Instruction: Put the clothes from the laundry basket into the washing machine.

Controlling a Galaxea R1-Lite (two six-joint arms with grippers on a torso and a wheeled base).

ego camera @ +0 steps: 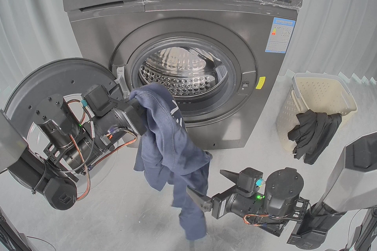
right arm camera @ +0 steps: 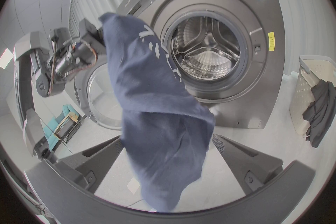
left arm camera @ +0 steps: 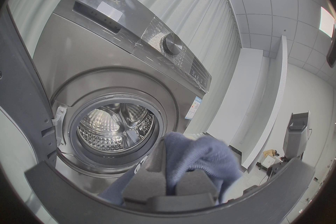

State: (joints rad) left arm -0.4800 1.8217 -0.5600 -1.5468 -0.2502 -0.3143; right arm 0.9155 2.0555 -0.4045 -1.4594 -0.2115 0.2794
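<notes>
navy cloth, a blue sweatshirt (ego camera: 172, 138), hangs from my left pincer (ego camera: 138, 111), which is clamped on a fold at its upper end. its long axis runs straight down from that pinch toward the floor; i cannot tell whether the tail touches the floor. the pinch sits just beside the near rim of the drum mouth (ego camera: 182, 67) of the washing machine (ego camera: 118, 28), whose door (ego camera: 51, 83) stands swung wide behind my left arm. the mouth lies beyond and to the right of the pinch, so i judge the left arm the nearer one for feeding the top in, while the low tail lies toward my right pincer (ego camera: 214, 187). that pincer is spread wide and grips nothing.

the left wrist view settles the clamp, cloth bunched between my pads (left arm camera: 154, 168), which the head view leaves behind a fold. the right wrist view places the hanging tail between my parted fingers (right arm camera: 245, 165); contact is unclear. a black garment (ego camera: 314, 134) drapes over the laundry basket (ego camera: 337, 83), well apart on the right.
</notes>
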